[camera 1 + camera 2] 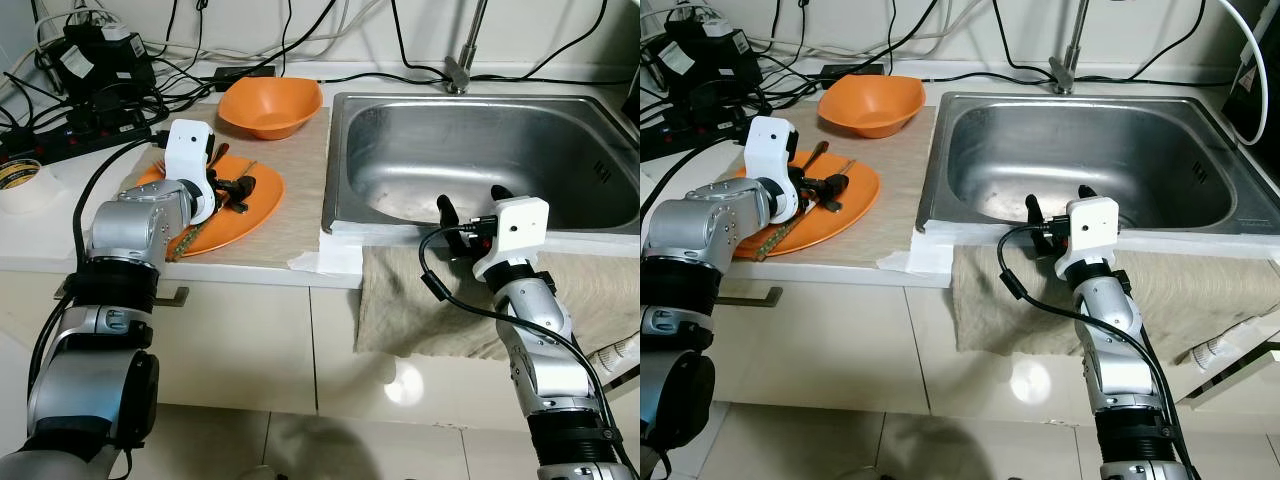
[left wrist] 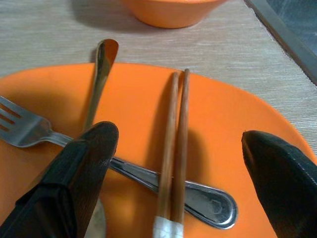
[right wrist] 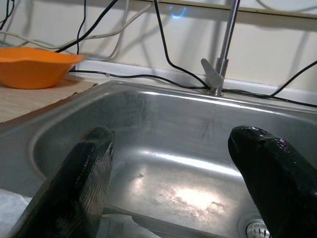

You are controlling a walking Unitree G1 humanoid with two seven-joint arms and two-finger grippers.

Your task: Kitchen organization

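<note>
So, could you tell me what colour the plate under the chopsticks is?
Orange; the plate shows best in the left wrist view.

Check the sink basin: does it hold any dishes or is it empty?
Empty of dishes as far as shown: the sink basin is bare steel, with the right gripper at its front rim, fingers open.

Home kitchen: steel sink (image 1: 480,150) w/ tap (image 1: 462,60), countertop (image 1: 300,262), orange dishes (image 1: 270,105).

Smooth orange plastic plate (image 2: 223,129) bearing a polished metal fork (image 2: 29,130) and brown wooden chopsticks (image 2: 174,148), lower left; brushed stainless-steel sink (image 1: 480,150), right; matt beige woven mat (image 1: 300,190), centre.
</note>
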